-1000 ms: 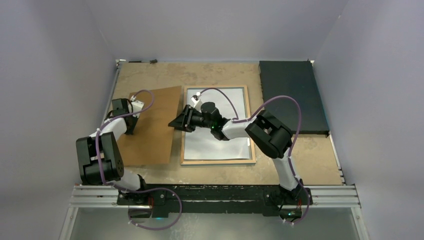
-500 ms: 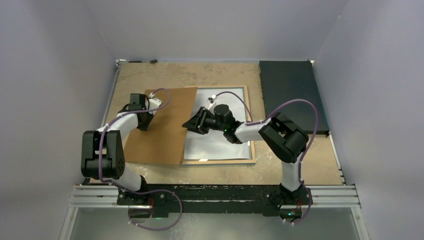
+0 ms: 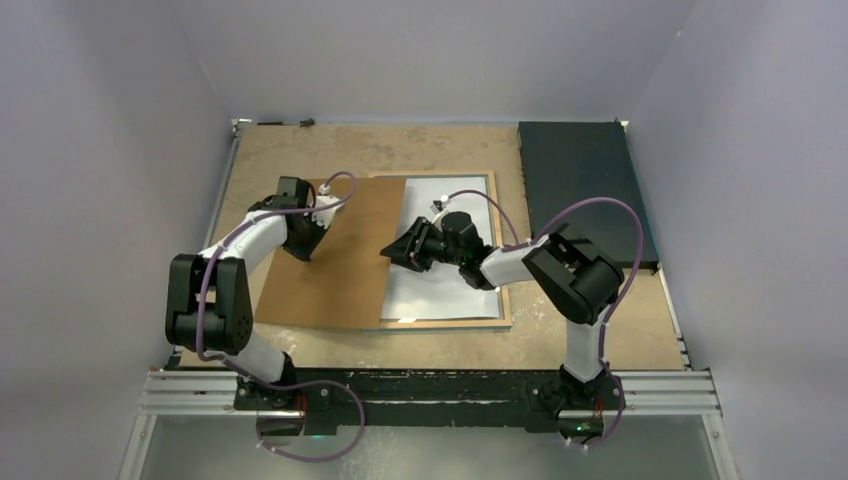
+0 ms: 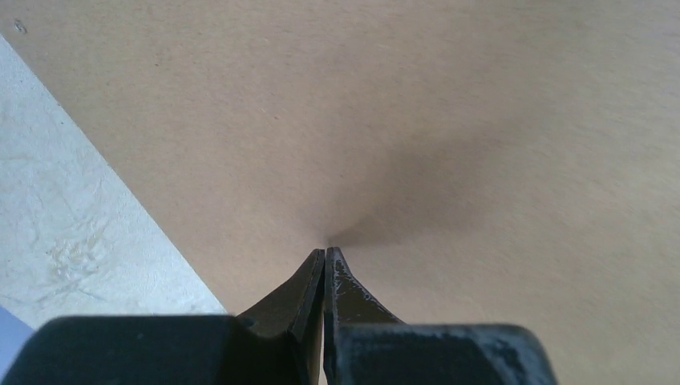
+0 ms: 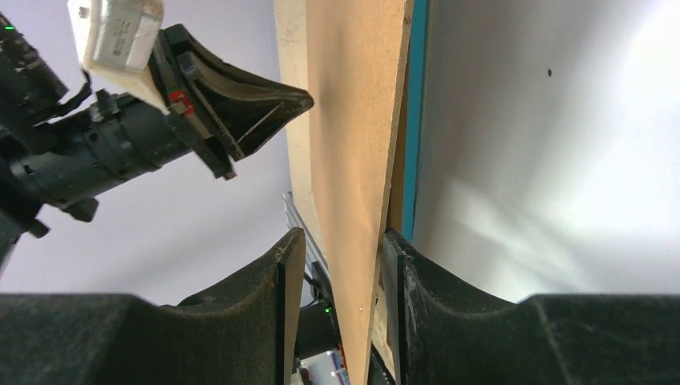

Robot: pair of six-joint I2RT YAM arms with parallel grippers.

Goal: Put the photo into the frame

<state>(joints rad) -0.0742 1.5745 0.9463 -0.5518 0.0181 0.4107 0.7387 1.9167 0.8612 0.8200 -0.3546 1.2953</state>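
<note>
The photo, a rectangular paper print showing only its plain white back, lies inside the frame, a thin rectangle with its tan-brown rear rim up and a blue inner edge, directly beneath the right fingers. Those fingers are released. They stand apart astride the right edge of a flat brown fibreboard backing sheet, one above and one under it, the upper one clear of it. The left fingers are clenched together, tips touching the sheet's top face. The sheet overlaps the frame's left side. Everything sits on a worn, mottled tan desk, with a dark rectangular mat in its far right corner. A silver rail runs along the near edge, and plain grey-lilac walls close in on three sides.
</note>
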